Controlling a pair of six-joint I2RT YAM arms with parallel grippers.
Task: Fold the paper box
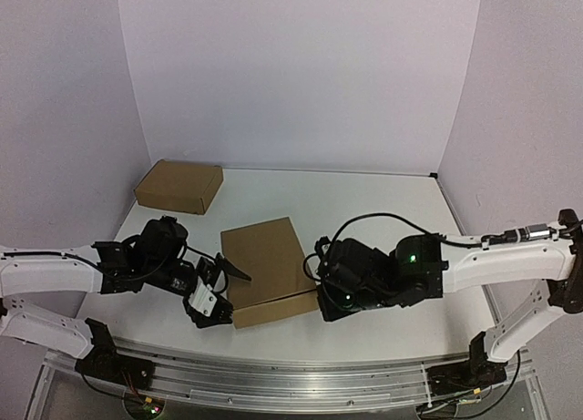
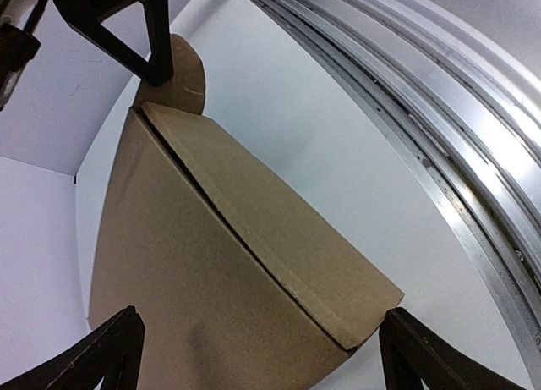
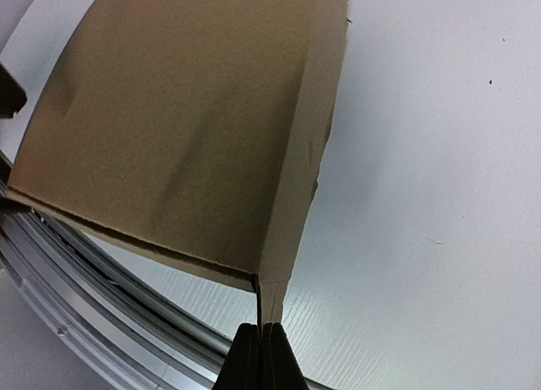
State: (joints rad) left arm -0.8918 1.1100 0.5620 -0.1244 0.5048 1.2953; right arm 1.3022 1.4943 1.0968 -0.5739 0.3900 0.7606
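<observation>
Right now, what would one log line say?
paper box: lid down | left gripper: open | right gripper: shut on corner flap

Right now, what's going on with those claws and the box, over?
Left claw open astride paper box. Right claw shut on its corner flap. Other box back-left, out of way.

The paper box [image 2: 194, 263] fills most of the view, lid down, w/ a rounded tab [image 2: 188, 77] at its far end by a black bracket [image 2: 127, 26]. The left gripper [image 2: 260, 322] has its fingers [image 2: 106, 356] spread wide, box btwn them. A metal rail [image 2: 473, 178] runs along the rt.
</observation>
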